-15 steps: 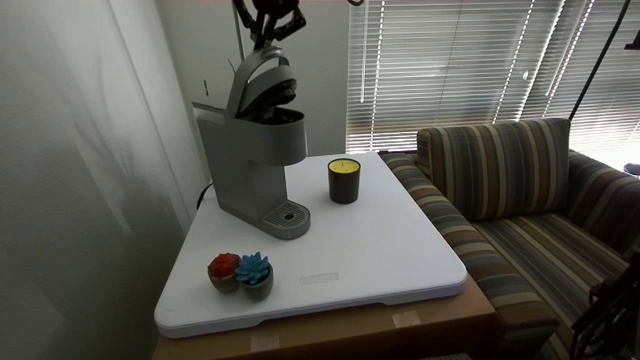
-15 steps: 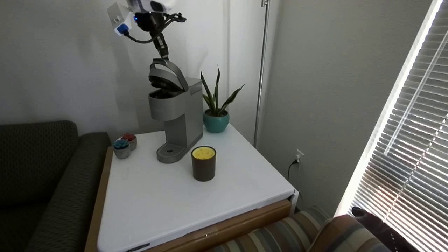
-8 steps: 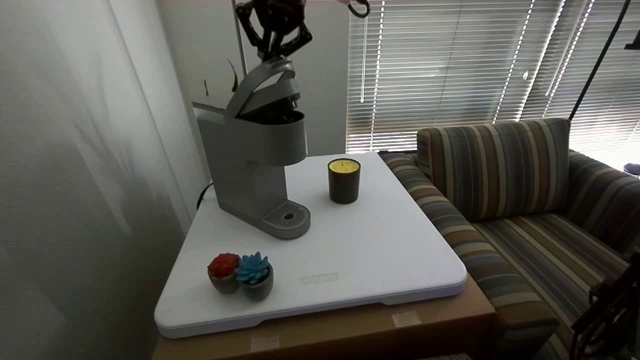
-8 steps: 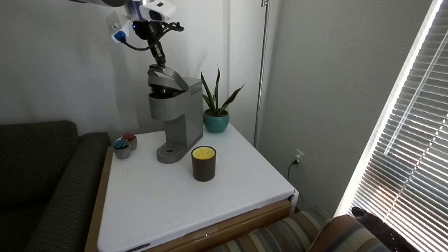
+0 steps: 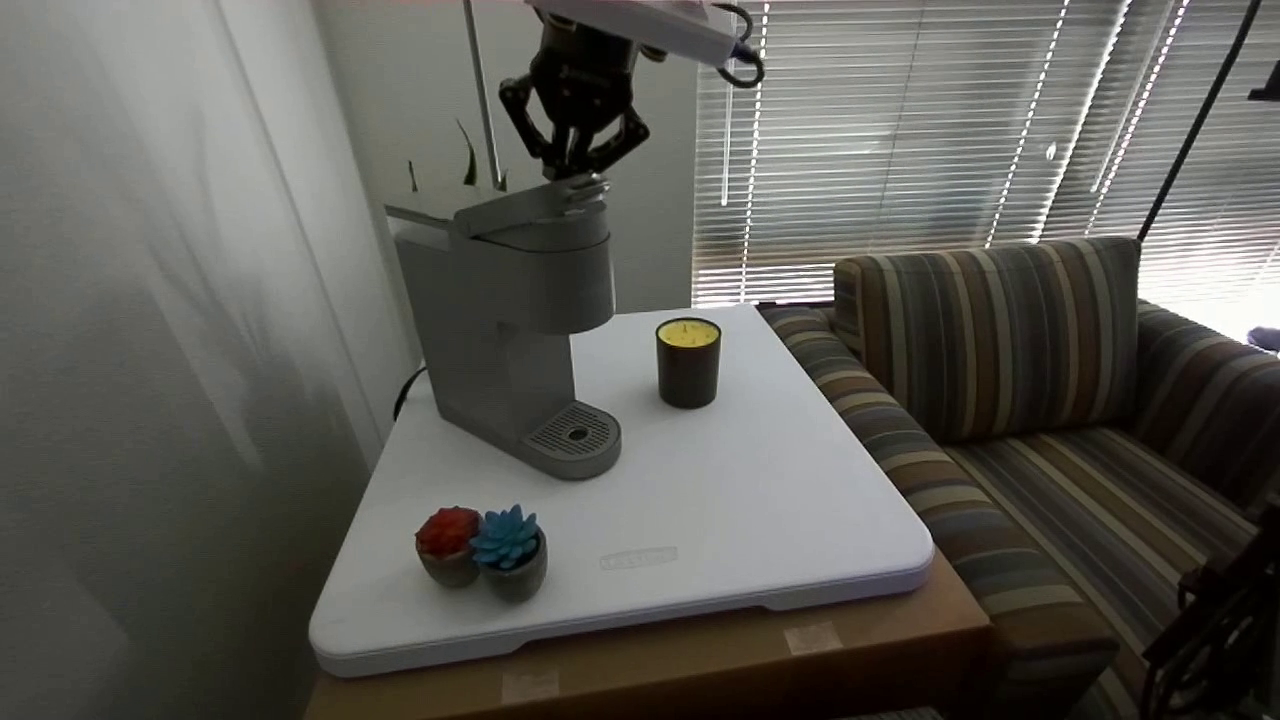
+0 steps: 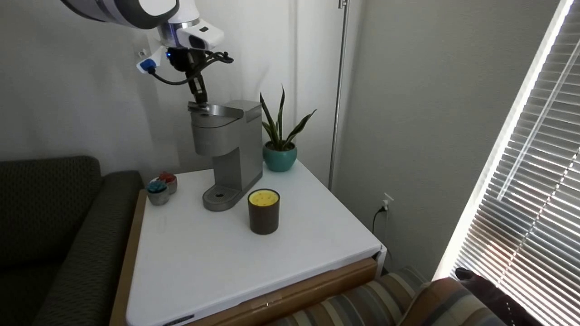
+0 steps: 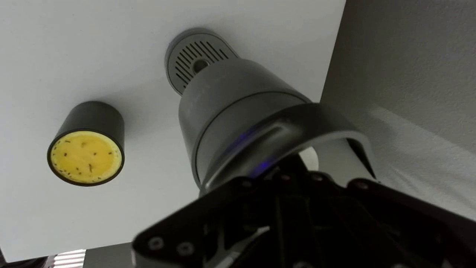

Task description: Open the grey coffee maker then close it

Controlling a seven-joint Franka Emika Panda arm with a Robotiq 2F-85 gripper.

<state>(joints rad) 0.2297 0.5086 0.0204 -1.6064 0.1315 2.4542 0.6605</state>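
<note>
Grey coffee maker (image 5: 505, 300) stands upright on the white tabletop (image 5: 770, 480), lid (image 5: 560, 232) down on its body. End effector (image 5: 566, 168) above it, fingers closed together, tips meeting the lid's handle (image 5: 515, 207) in both exterior views (wrist view too dark there to show the contact). Dark cup (image 5: 689, 375) with yellow fill stands near the drip base (image 5: 575, 447); teal plant pot (image 6: 279, 159) sits toward the machine's rear.

Coffee mkr (image 5: 490, 310) blocks way below fingers (image 6: 199, 93); open gap betw it & candle (image 5: 689, 368).
</note>
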